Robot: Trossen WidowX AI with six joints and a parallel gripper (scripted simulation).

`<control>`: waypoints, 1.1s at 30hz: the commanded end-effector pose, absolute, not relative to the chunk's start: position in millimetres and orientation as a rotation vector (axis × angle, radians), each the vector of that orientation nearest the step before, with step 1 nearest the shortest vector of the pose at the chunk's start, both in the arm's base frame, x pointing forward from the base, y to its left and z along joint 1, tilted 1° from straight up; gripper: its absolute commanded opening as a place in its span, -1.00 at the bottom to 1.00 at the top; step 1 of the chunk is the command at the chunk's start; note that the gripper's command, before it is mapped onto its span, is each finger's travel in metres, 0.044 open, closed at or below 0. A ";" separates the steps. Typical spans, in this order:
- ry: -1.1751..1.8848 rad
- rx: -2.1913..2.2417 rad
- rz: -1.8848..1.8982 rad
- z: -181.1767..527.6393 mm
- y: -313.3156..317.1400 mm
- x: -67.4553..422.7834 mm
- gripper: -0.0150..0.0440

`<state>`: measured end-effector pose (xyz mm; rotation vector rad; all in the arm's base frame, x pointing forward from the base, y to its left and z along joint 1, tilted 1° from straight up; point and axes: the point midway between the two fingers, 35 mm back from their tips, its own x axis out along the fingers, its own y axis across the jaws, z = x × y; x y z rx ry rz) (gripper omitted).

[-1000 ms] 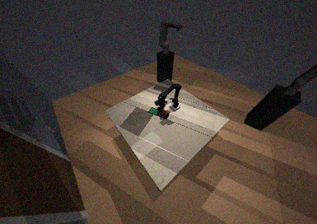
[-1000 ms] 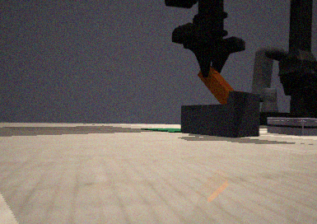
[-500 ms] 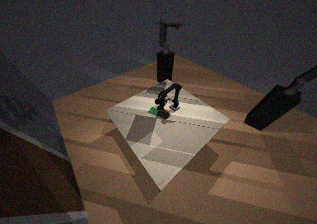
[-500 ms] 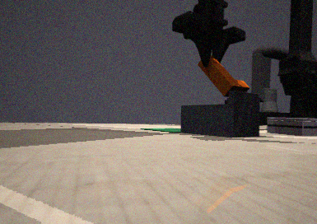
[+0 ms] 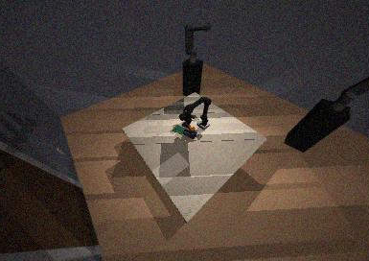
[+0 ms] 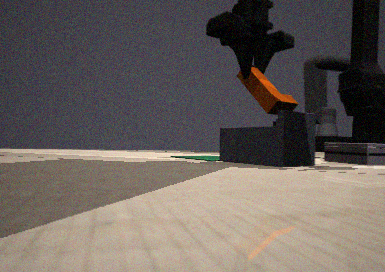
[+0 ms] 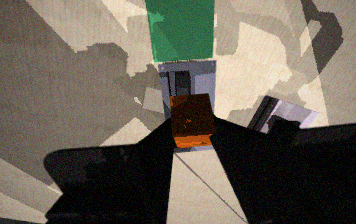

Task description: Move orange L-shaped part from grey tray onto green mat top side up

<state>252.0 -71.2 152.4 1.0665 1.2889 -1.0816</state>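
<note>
The black two-fingered tool [image 6: 251, 67] is clamped partway closed on the upper end of the orange L-shaped block [image 6: 266, 91], gripping it from both sides. The block hangs tilted above the dark grey rectangular tray [image 6: 267, 143], its lower end close over the tray's raised corner; whether they touch cannot be told. Beyond the tray, the flat green mat [image 7: 182, 30] lies on the pale worktop [image 6: 235, 220], touching the tray's far edge.

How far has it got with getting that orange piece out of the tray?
Tipping and pinching look done: the gripper is shut on the upper end of the orange piece, which hangs tilted, its lower end at the grey tray. Lifting is in hand. Left: carry it to the green mat, lay it flat, let go.
</note>
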 end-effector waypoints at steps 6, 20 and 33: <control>1.283 1.067 -1.080 150.8 -110.7 256.2 -0.49; 1.278 1.063 -1.083 151.9 -169.4 261.3 -0.49; 1.275 1.059 -1.086 153.5 -222.9 267.9 -0.49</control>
